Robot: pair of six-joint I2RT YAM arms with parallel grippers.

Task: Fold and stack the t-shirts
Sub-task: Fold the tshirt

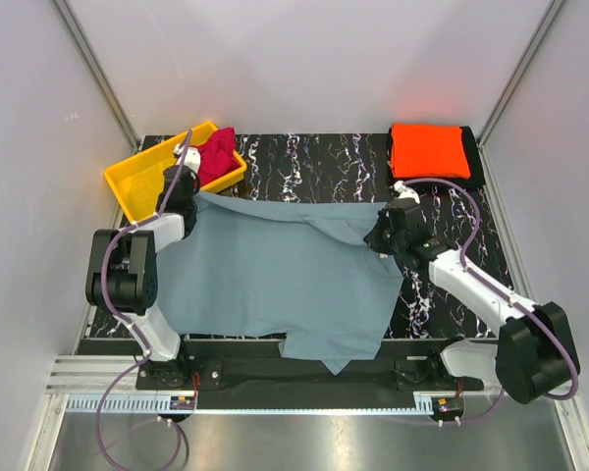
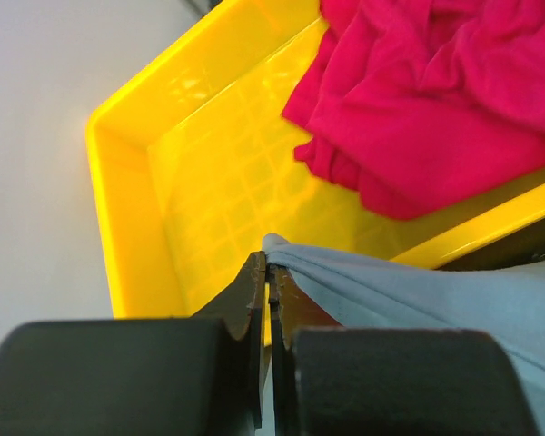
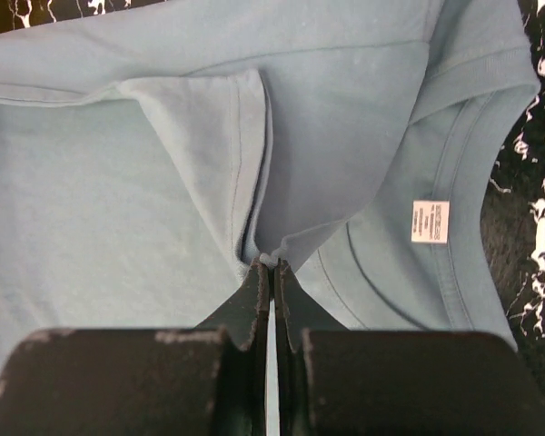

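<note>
Two thin pinches on blue shirt (image 1: pixel 275 285), mid-frame on desk (image 1: pixel 304 157): left tool (image 2: pixel 269 269) clamped on its corner over bin (image 2: pixel 127 227), upper left; right tool (image 3: pixel 271 264) clamped on a fold near collar (image 3: pixel 463 263). Could slip out under uneven pull, or snag bin rim.

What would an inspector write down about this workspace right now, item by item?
Surface: black marbled table, partly covered by cloth.
Job's things: grey-blue t-shirt spread out, one part folded over; orange t-shirt folded at the far right corner; crimson t-shirt crumpled in the bin.
Clutter: yellow bin at the far left corner.
Grippers: left claw shut on the grey-blue t-shirt's edge; right claw shut on a fold of it.
Cables: purple cables loop along both arms.
Surroundings: white walls; metal rail at the near edge.
</note>
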